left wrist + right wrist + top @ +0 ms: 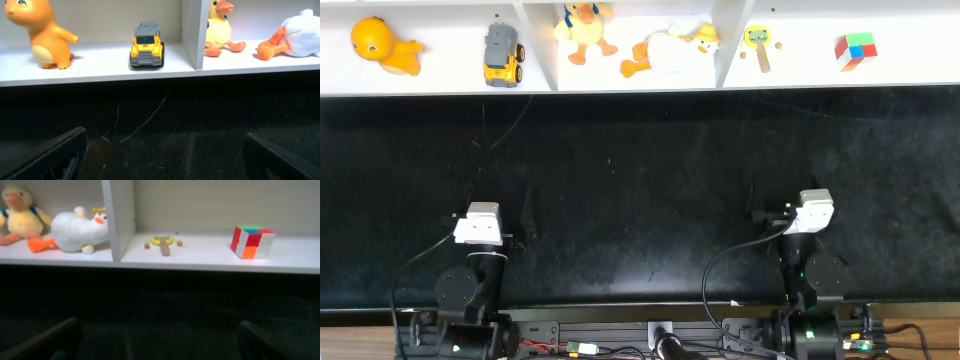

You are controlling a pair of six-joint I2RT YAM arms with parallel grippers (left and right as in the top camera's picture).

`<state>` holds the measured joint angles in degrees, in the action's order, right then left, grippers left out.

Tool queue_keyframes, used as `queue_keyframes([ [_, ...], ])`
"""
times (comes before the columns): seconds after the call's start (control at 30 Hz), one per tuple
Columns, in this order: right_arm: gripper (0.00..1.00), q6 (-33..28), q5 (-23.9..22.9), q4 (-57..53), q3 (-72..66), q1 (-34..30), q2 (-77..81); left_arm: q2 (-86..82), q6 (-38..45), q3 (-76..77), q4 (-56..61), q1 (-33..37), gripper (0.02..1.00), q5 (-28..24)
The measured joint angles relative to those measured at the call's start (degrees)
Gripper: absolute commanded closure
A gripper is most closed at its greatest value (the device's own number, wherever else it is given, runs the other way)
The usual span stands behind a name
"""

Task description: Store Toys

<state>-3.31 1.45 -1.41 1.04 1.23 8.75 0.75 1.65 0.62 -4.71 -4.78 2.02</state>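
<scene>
Looking down from the top view: white shelf point(640, 85) runs along the far edge of the black mat point(640, 190). All the toys sit on the shelf, split by two upright dividers.
- Shelf's left bay: orange figure point(382, 47) at the outer end, yellow truck point(503, 56) near the first divider point(541, 40).
- Middle bay: yellow duck plush point(585, 30), with the white duck plush point(665, 52) just beside it.
- Right bay, past the second divider point(732, 40): small paddle toy point(759, 44) close to the divider, colour cube point(855, 49) towards the outer end.
- Left gripper point(483, 218) and right gripper point(805, 208) both sit over the mat, well short of the shelf and holding nothing. Thin scratches mark the mat in front of the left bay.

Left wrist view: the gripper's fingers are spread wide with bare mat between them. It faces the truck on the shelf, with the orange figure to one side. The first divider stands between the truck and the yellow duck. The thin scratches lie between the gripper and the shelf edge.

Right wrist view: fingers are likewise spread wide and empty. The gripper faces the right bay, with the paddle toy and the cube well apart. The second divider separates them from the white duck.
</scene>
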Motion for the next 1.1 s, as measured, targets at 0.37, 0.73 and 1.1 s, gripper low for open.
queue_keyframes([
  [0.37,0.005,0.3,1.2,-2.9,0.0,0.4,-8.1,0.0,0.0,0.0,0.0,0.0,0.020,0.0],
  [0.73,0.005,0.3,1.3,-2.9,0.0,-1.5,-8.1,0.0,0.0,0.0,0.0,0.0,0.020,0.0],
  [1.1,0.007,0.3,1.3,-3.0,0.0,-2.3,-8.1,0.0,0.0,0.0,0.0,0.0,0.020,0.0],
])
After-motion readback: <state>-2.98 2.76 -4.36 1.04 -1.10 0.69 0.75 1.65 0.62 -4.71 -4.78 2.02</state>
